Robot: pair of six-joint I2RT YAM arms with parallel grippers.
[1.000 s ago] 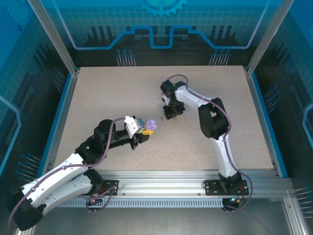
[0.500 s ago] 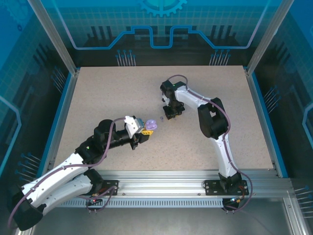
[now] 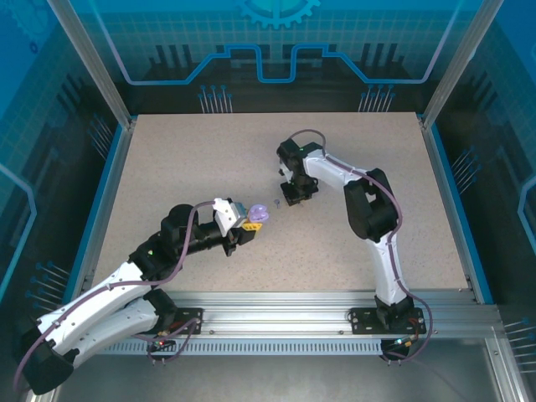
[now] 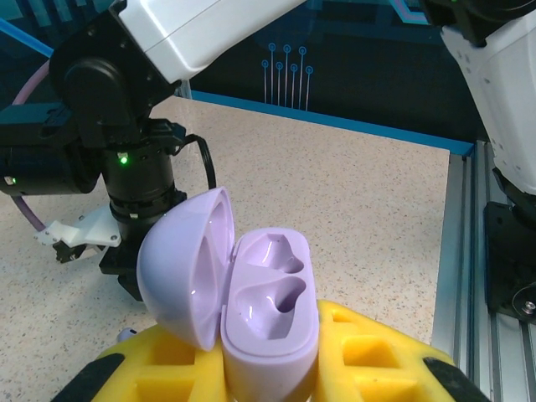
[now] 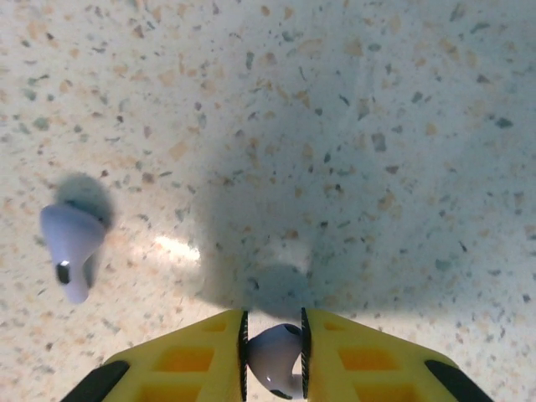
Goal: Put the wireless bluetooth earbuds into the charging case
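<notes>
Seen from above, the lilac earbuds are mere specks near the middle of the bench (image 3: 167, 167), and the right arm's wrist hides its grip. From the right wrist, one lilac earbud (image 5: 273, 358) sits pinched between the clenched right jaws, its lower end cut off by the frame; whether it touches the bench cannot be told. A second lilac earbud (image 5: 71, 240) lies loose on the bench, apart from those jaws, between them and the charging case (image 4: 272, 301). The left jaws grasp that lilac case by its base, with the lid (image 4: 186, 272) swung open and both sockets empty.
</notes>
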